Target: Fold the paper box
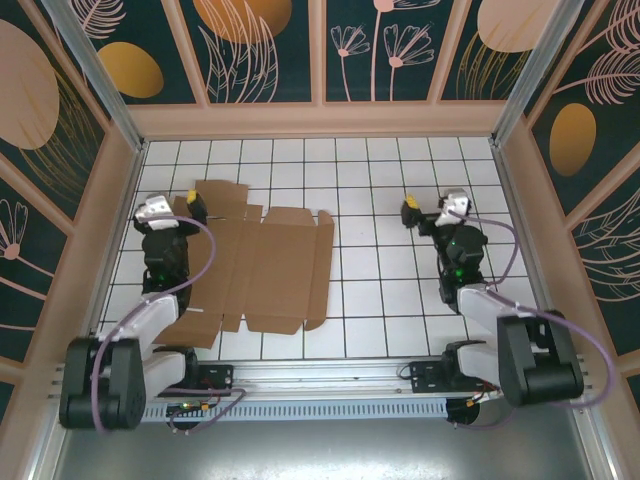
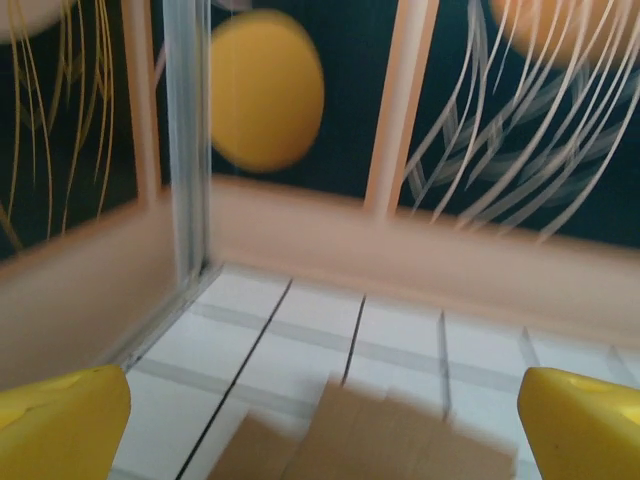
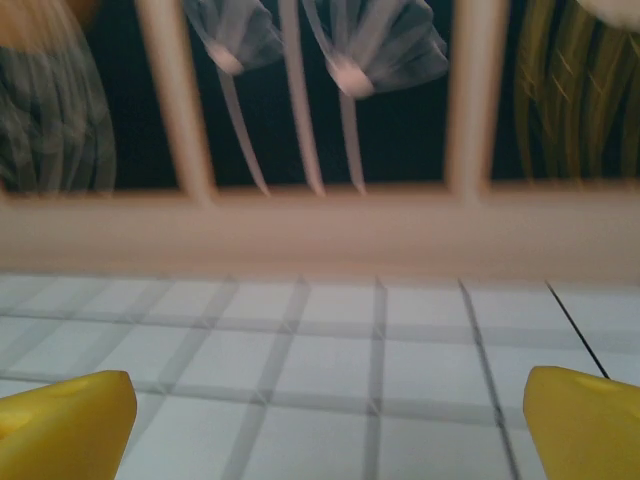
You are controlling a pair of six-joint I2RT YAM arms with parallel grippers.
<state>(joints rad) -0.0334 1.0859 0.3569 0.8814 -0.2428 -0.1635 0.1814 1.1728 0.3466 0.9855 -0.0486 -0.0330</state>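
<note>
The paper box (image 1: 270, 270) lies flat and unfolded on the white tiled table (image 1: 380, 290), left of centre, a brown die-cut sheet with its flaps spread outward and its creases showing as lines across the panels. Its right edge ends in a narrow strip near the table's middle, and its near edge is close to the arms' mounting rail (image 1: 330, 375). The left gripper (image 1: 190, 205) hangs above the far left corner of the sheet, and the left arm crosses over the sheet's left flaps, hiding part of them. No part of that gripper touches the cardboard. In the left wrist view its yellow fingers (image 2: 60, 425) stand at opposite edges of the frame, spread wide with nothing held, and the far edge of the cardboard (image 2: 370, 445) shows low between them, blurred, with bare tiles and the corner of the patterned wall (image 2: 270, 90) beyond. The right gripper (image 1: 412, 215) sits well apart from the sheet, over bare tiles on the table's right side. In the right wrist view its yellow fingers (image 3: 60, 420) are likewise spread wide and empty, with tiles between them and the back wall ahead. The sheet forms no enclosure in its present state; all panels lie level with the table.
</note>
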